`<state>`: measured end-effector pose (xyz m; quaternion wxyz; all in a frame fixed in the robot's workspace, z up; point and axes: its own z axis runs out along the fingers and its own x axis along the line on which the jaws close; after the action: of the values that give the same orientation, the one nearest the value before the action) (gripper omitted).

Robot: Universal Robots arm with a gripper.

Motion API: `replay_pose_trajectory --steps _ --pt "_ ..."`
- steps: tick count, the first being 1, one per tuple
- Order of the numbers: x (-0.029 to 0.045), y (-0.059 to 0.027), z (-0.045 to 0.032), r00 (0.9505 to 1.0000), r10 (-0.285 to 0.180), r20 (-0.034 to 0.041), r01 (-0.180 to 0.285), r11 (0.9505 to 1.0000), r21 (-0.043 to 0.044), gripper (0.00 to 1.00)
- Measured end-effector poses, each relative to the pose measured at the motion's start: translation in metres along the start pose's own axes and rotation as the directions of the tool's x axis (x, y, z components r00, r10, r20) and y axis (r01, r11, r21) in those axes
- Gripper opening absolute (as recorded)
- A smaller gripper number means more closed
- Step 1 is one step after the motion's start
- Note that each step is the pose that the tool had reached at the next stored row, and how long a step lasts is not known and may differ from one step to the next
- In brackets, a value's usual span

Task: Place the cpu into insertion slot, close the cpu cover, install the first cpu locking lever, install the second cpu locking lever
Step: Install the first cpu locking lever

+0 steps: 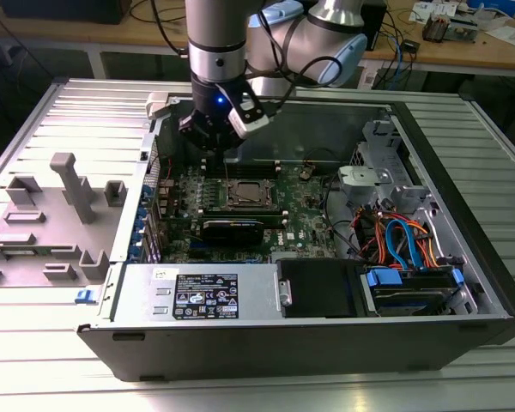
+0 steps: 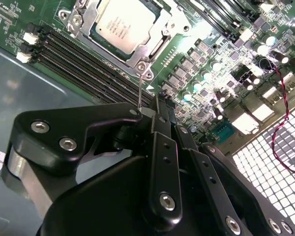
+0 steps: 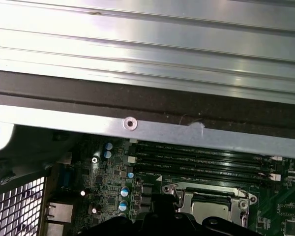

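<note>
metal case edge (image 3: 187, 130), memory slots (image 3: 201, 164), green motherboard (image 3: 108, 191), insertion slot (image 3: 214, 201)

A lab or workshop, open computer case (image 1: 326, 343) on metal table (image 1: 51, 369), wooden benches (image 1: 498, 53) with cables (image 1: 403, 39) behind

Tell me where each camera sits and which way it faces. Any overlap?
Exterior view: off the arm, above the open computer case, looking down into it; shows the arm and gripper over the motherboard.
Second wrist view: on the wrist, looking past the gripper's black links at the cpu framed by the cpu cover.
First wrist view: on the wrist, facing the case rim and ribbed table beyond; a dark bit of gripper shows.
Shared: both wrist views catch the memory slots and cpu cover.
</note>
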<state>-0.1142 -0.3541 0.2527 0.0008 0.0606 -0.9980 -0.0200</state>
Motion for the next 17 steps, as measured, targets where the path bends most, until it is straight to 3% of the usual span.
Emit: replay_pose_trajectory --steps 12,17 --pt "-0.0129 -0.0011 0.0006 1.0000 0.000 0.0000 0.000 1.0000 0.0029 0.11" --pt "-0.0144 -0.0013 0.0010 1.0000 0.000 -0.0002 0.000 1.0000 0.0048 0.11"
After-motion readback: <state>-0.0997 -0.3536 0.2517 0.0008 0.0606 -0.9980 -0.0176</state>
